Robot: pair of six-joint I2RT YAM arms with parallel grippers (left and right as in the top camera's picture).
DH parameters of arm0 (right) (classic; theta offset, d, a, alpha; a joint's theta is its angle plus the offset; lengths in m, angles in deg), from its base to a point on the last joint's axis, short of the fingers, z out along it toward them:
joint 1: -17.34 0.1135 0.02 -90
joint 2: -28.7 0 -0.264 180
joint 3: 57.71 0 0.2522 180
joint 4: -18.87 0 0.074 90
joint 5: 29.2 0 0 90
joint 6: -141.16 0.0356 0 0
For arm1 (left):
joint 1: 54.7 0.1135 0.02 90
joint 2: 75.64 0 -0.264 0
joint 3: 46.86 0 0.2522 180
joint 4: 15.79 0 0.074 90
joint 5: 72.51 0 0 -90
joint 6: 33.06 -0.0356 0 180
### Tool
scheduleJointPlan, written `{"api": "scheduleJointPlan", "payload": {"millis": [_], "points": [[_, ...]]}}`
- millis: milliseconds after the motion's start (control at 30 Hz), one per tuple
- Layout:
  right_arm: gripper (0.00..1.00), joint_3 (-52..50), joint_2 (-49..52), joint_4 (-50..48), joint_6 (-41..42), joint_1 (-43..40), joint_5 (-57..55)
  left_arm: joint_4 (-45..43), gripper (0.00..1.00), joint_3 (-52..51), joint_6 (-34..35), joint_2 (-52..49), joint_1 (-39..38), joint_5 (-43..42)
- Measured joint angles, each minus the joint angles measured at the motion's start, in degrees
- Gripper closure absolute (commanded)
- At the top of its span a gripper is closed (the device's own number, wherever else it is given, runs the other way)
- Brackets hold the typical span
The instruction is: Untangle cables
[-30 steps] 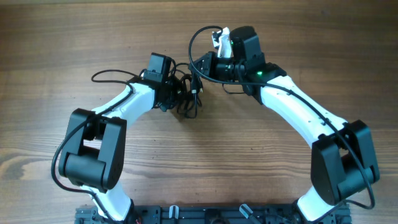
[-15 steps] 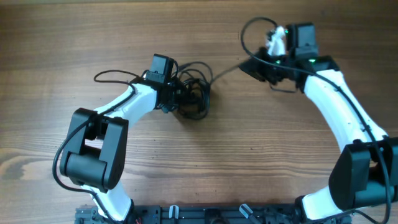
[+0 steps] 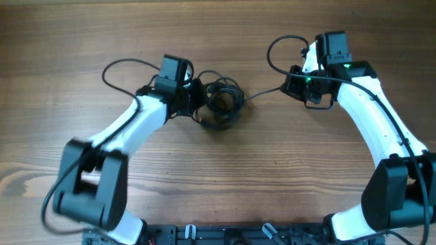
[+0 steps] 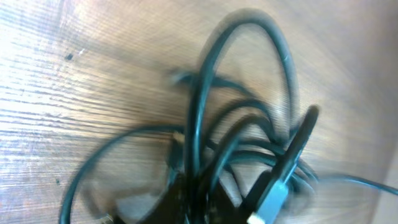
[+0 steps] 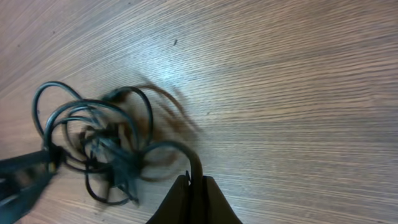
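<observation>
A: Pinching one thin black strand, right pincer (image 5: 193, 183) is closed on the cables (image 3: 222, 105).
B: And left pincer (image 3: 195, 97)?
A: Also closed on the cables. It sits right at the knotted loops, mid wood-grain bench (image 3: 82, 41).

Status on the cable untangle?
Left gripper: jaws shut on cable bundle. Right gripper: jaws shut on one strand, stretched out from the bundle. Bundle knotted. No obstruction seen.

Two tools: left tool (image 3: 196, 102), right tool (image 5: 193, 182). One knotted bundle of cables (image 3: 223, 105); strand count unclear.
</observation>
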Motion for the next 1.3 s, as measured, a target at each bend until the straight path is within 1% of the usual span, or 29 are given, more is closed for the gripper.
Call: {"api": "scheduleJointPlan", "payload": {"millis": [100,133,233,267,333,533,667,900,1100,1300], "points": [[0.74,0.04,-0.04,0.33,-1.97,-0.55,0.31,0.87,0.55,0.0,-1.79,4.57,0.02,0.0],[0.71,0.04,-0.04,0.48,-2.43,-0.68,0.66,1.33,0.52,0.0,-2.14,5.38,0.02,0.0],[0.57,0.13,-0.07,0.98,-4.39,-0.79,2.49,3.45,0.48,0.0,-2.64,6.43,0.02,0.0],[0.5,0.15,-0.07,1.25,-4.92,-0.79,3.26,4.61,0.48,0.0,-2.71,6.4,0.02,0.0],[0.43,0.22,-0.11,1.6,-5.66,-0.79,4.46,6.05,0.43,-0.09,-2.78,6.4,0.02,0.0],[0.36,0.37,-0.28,2.8,-7.41,-0.79,6.43,8.17,0.19,-0.11,-3.5,6.4,0.02,0.0],[0.28,0.37,-0.33,3.13,-7.48,-0.79,6.78,8.37,0.1,-0.11,-3.78,6.4,-0.04,0.02],[0.19,0.37,-0.35,3.13,-7.67,-0.79,7.19,8.37,0.02,-0.11,-3.78,6.4,-2.19,1.42],[0.13,0.37,-0.35,3.17,-7.65,-0.79,7.21,8.35,0.0,-0.11,-3.76,6.4,-4.46,3.32],[0.12,0.37,-0.35,3.17,-7.65,-0.79,7.21,8.35,0.0,-0.11,-3.78,6.4,-4.61,4.33]]}}
